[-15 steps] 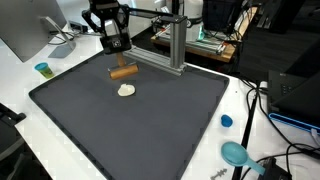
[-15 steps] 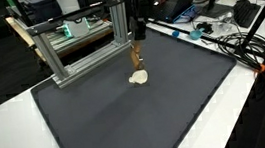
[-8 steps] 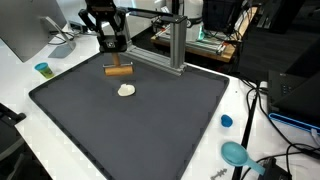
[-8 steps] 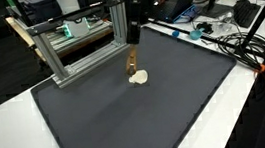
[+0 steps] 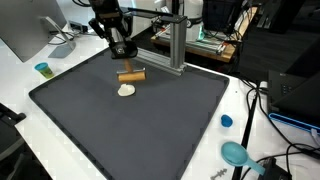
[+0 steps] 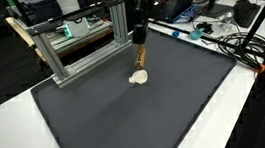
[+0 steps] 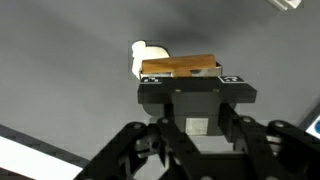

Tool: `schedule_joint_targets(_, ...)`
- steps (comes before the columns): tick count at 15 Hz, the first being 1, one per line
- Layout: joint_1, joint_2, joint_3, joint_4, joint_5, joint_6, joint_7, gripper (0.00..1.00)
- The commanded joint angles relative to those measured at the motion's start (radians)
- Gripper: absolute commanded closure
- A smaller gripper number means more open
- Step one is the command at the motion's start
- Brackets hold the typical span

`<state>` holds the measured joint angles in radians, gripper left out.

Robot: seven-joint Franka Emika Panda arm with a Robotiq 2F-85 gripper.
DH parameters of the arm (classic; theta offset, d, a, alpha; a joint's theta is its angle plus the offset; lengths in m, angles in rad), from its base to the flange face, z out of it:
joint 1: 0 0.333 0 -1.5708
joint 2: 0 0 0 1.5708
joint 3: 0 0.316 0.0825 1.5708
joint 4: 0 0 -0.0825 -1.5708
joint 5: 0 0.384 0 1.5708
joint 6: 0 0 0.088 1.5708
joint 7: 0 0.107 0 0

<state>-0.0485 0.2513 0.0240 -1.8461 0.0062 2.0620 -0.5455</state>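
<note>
My gripper [image 5: 124, 60] hangs over the back part of the dark grey mat [image 5: 150, 130], shut on a brown wooden roller [image 5: 131, 75] that it holds level a little above the mat. A small white lump [image 5: 126, 90] lies on the mat just beneath and in front of the roller. From the opposite side, the gripper [image 6: 140, 38] carries the roller [image 6: 140, 56] over the white lump [image 6: 138, 77]. In the wrist view the roller [image 7: 180, 66] sits across the gripper [image 7: 190, 80], with the white lump [image 7: 146, 53] showing beyond it.
An aluminium frame [image 5: 175, 45] stands at the mat's back edge, close behind the gripper. A small blue cup [image 5: 42, 69] sits off the mat; a blue cap [image 5: 226, 121] and a teal tool [image 5: 236, 153] lie near cables. A monitor [image 5: 25, 30] stands in the corner.
The gripper with the roller came down slightly and now sits directly over the white lump. The lump has not moved.
</note>
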Motion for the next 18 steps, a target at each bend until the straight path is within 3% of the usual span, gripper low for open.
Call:
schedule_joint_targets(1,-0.006,0.000,0.005,0.002,-0.002,0.012,0.007,0.54)
schedule_joint_targets(2,-0.007,0.000,0.005,0.002,-0.002,0.018,0.009,0.79)
schedule_joint_targets(6,-0.005,0.013,0.004,-0.030,0.046,0.143,0.140,0.79)
schedule_joint_targets(10,0.008,0.050,-0.012,-0.038,-0.021,0.248,0.239,0.79)
schedule_joint_targets(18,0.017,0.121,-0.031,-0.028,-0.098,0.241,0.346,0.79)
